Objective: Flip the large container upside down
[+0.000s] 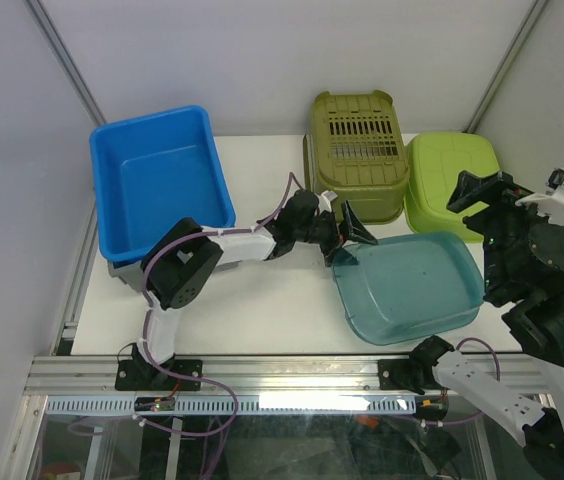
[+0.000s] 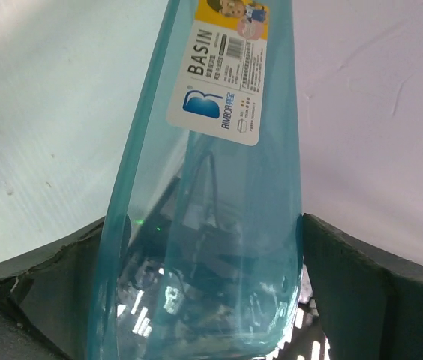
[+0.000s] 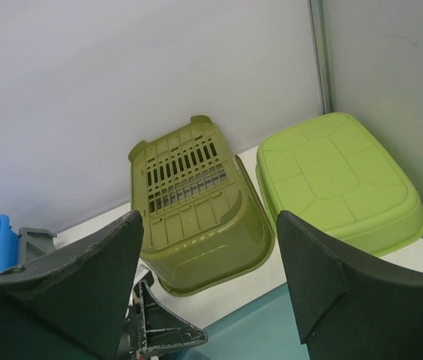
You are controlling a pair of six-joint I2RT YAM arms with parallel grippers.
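Observation:
The large container, a see-through teal basin (image 1: pixel 407 285), is held up by my left gripper above the white table at the front right; I cannot tell which way up it is. My left gripper (image 1: pixel 352 238) is at its far left corner with the jaws spread wide. In the left wrist view the basin (image 2: pixel 219 172), with a white BASIN label, fills the space between the open fingers (image 2: pixel 361 277). My right gripper (image 1: pixel 484 192) hangs open in the air above the basin's far right edge, holding nothing. The right wrist view shows the open right gripper (image 3: pixel 208 225) over a strip of the basin (image 3: pixel 294 330).
A blue bin (image 1: pixel 157 185) stands at the back left, partly over the table edge. An olive slatted basket (image 1: pixel 357 150) lies bottom up at the back middle, with a lime green tub (image 1: pixel 449 180) bottom up to its right. Grey walls close the cell.

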